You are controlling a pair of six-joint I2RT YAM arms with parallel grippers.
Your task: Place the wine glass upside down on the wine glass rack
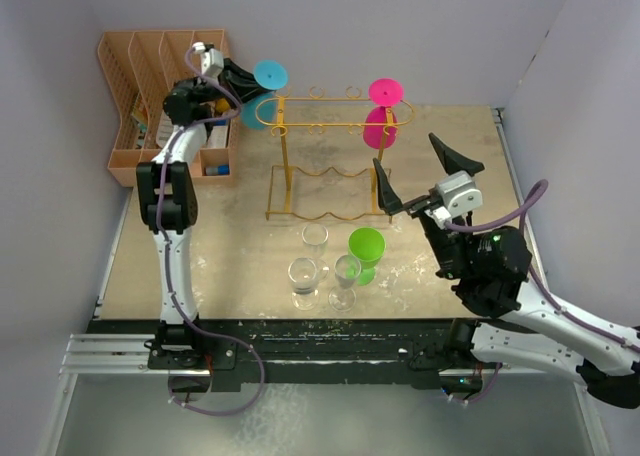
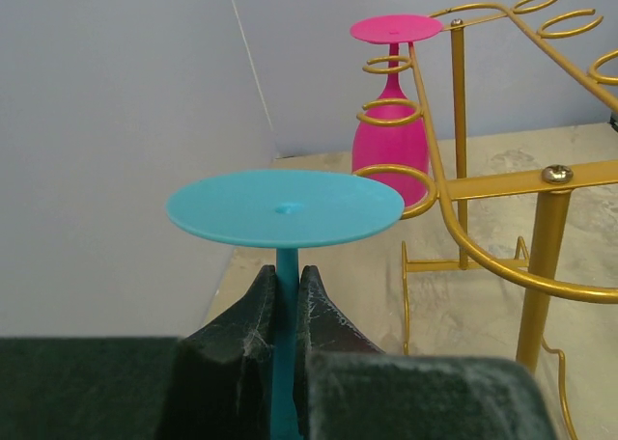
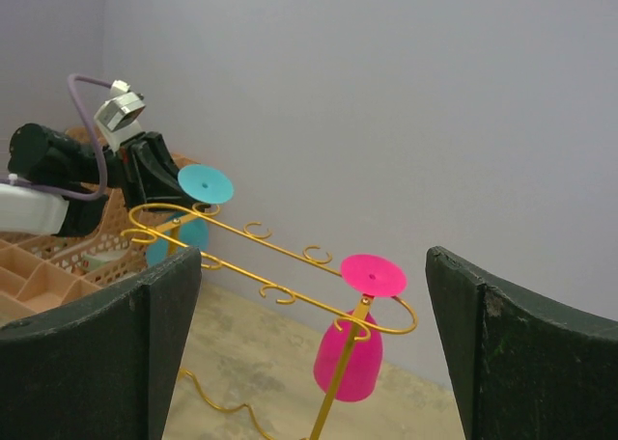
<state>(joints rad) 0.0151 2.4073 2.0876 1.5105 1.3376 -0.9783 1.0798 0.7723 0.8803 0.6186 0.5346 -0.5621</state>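
Nearest the arm bases, the right gripper (image 1: pixel 405 151) hangs above the right part of the table (image 1: pixel 230 266) with its fingers spread wide and nothing between them. Just left of it, three clear glasses (image 1: pixel 303 276) and a green glass (image 1: pixel 366 246) stand upright in a close cluster on the table.

Behind them stands the wine glass rack (image 1: pixel 330 128), with its wavy base on the table and its looped oval rail on top. A pink glass (image 1: pixel 379 128) hangs upside down at the rail's right end, foot above the wire and bowl below.

At the rail's left end, the left gripper (image 2: pixel 285 281) is closed tight on the stem of the teal wine glass (image 2: pixel 285 208). This glass is inverted too, its flat foot level on top and its bowl below the rail. The foot lies just beside the end loop; whether the wire carries it cannot be told.

Farthest back on the left sits a peach slotted organizer (image 1: pixel 150 76)
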